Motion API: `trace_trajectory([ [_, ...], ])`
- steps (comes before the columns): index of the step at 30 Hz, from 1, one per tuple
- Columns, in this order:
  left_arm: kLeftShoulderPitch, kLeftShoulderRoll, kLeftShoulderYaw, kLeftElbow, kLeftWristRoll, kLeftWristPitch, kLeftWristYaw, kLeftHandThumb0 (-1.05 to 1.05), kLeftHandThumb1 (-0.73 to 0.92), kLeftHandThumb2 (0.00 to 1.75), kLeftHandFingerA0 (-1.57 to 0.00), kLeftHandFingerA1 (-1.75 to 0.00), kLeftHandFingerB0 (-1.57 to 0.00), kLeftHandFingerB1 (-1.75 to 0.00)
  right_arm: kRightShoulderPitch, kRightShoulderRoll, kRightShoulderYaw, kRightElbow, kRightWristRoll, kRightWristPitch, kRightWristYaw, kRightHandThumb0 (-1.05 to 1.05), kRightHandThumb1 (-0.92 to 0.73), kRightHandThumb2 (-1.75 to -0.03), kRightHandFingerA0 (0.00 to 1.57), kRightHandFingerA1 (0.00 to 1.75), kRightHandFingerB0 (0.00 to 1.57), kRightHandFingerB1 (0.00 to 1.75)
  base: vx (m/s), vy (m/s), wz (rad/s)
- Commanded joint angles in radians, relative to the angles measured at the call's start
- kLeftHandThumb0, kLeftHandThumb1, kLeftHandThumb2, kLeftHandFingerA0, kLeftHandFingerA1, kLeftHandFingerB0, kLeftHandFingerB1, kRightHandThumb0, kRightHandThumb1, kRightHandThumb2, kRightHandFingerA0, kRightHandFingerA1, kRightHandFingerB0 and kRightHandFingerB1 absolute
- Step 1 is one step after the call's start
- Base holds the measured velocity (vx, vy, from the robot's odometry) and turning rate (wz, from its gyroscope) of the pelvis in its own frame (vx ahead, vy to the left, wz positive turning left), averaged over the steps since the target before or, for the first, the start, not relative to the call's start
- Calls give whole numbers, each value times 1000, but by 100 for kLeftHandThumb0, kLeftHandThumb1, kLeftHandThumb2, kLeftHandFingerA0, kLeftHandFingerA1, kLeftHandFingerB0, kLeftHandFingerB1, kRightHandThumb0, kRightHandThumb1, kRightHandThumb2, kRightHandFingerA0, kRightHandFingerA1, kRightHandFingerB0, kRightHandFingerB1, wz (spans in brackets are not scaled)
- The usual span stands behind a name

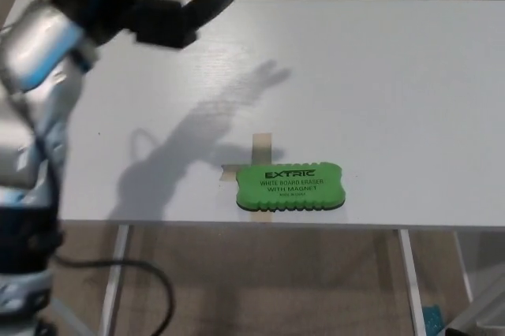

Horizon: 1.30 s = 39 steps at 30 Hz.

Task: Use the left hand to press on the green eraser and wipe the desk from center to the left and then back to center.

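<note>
Head view: green eraser point(290, 187) flat on white desk point(379, 84), close to near edge and about mid-width, printed face up with black lettering. Resting over short strips of tan tape point(261, 147), one strip showing above its left end, another poking out at its left side. Untouched, nothing on top. Left hand point(170, 13) raised high at upper left, well apart from eraser, empty; one dark finger stretched toward the right, rest cut off by top edge, so cannot tell whether spread or closed. Silver forearm point(31, 76) filling left side, black cable point(118, 273) looping below. Arm's shadow across desk between hand and eraser. Right hand out of sight
</note>
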Motion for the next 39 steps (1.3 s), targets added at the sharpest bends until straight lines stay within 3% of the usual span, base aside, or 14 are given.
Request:
trace_trajectory([
  [1,430,181,192,-392,-366,139,-318,-68,49,81,-20,-43,-2,-33,20,-5,-69,-105,84,18,-13,-44,-75,-64,88,51,58,38,0,0,0],
  [4,566,198,259,-466,-432,141,-357,-65,51,77,-27,-43,-5,-35,8,-15,-88,-146,101,49,-7,-43,-75,-64,88,51,58,38,0,0,0],
  [5,653,191,303,-494,-472,138,-381,-51,65,62,-42,-36,-11,-33,-2,-22,-95,-159,98,45,-12,-43,-74,-64,88,50,58,38,0,0,0],
  [9,869,162,401,-534,-532,113,-435,-45,66,60,-51,-38,-16,-32,-12,-27,-113,-208,107,65,-9,-43,-74,-64,88,51,58,38,0,0,0],
  [10,986,138,441,-498,-543,114,-483,-38,68,62,-57,-40,-24,-32,-11,-37,-115,-226,96,81,-16,-42,-75,-64,89,52,57,38,0,0,0],
  [15,1139,107,457,-439,-519,141,-472,-33,68,60,-67,-42,-37,-32,-8,-53,-130,-243,97,91,-8,-43,-75,-64,88,51,57,38,0,0,0],
  [17,1194,68,427,-378,-385,73,-391,-35,70,61,-76,-44,-52,-36,-4,-48,-131,-253,101,105,-2,-43,-75,-64,89,51,56,38,0,0,0],
  [21,1190,26,369,-246,-223,-28,-285,-35,70,62,-79,-45,-56,-37,4,-34,-129,-259,90,103,-13,-43,-75,-64,89,52,56,38,0,0,0],
  [26,1173,-38,305,37,56,-188,-9,-41,71,63,-84,-45,-62,-38,86,-2,-113,-303,73,109,3,-45,-75,-64,89,52,56,37,0,0,0],
  [30,1137,-75,289,206,143,-219,147,-41,70,62,-84,-45,-62,-38,101,14,-110,-281,83,96,22,-44,-75,-64,89,54,57,38,0,0,0],
  [35,1080,-88,265,306,146,-165,201,-42,68,62,-83,-45,-58,-37,86,39,-86,-233,47,83,-5,-43,-75,-64,89,54,58,38,0,0,0],
  [39,1033,-84,227,406,174,-183,220,-40,68,59,-74,-42,-54,-36,99,51,-57,-179,44,77,54,-43,-76,-64,87,56,56,38,0,0,0],
])
